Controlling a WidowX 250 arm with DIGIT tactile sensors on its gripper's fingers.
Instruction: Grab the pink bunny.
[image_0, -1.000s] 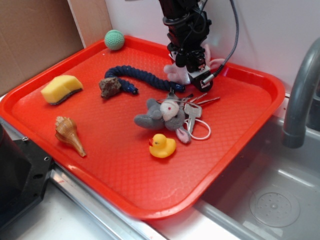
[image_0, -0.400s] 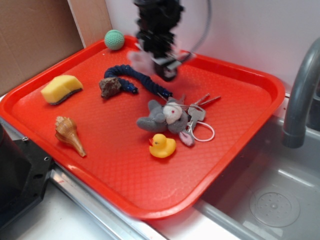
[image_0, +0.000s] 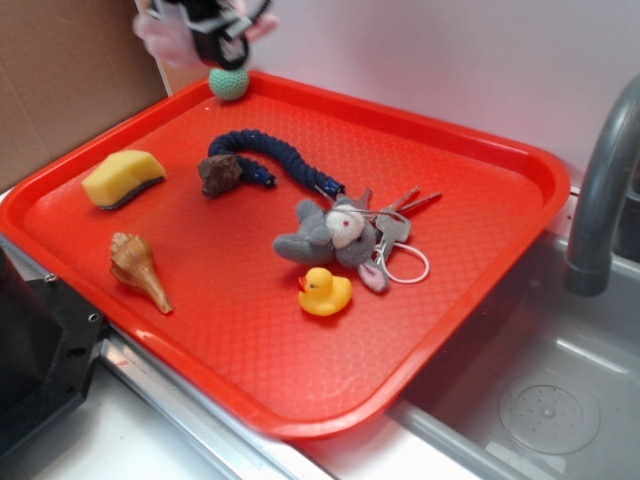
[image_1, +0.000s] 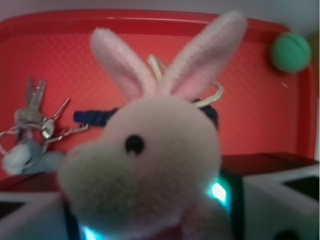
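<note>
pink bunny (image_1: 150, 165) is now riding clamped in the gripper (image_0: 212, 30), lifted off the red tray (image_0: 480, 230) toward its 11 o'clock corner — the grab looking done — above the green ball (image_0: 229, 82).

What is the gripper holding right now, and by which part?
The gripper holds the pink bunny, lifted above the tray's back-left corner. The hold looks to be on its lower body, head and ears sticking out; the exact contact is hidden.

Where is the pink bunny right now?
The pink bunny is held in the gripper, lifted above the tray's far left corner, just over the green ball. It fills the wrist view.
</note>
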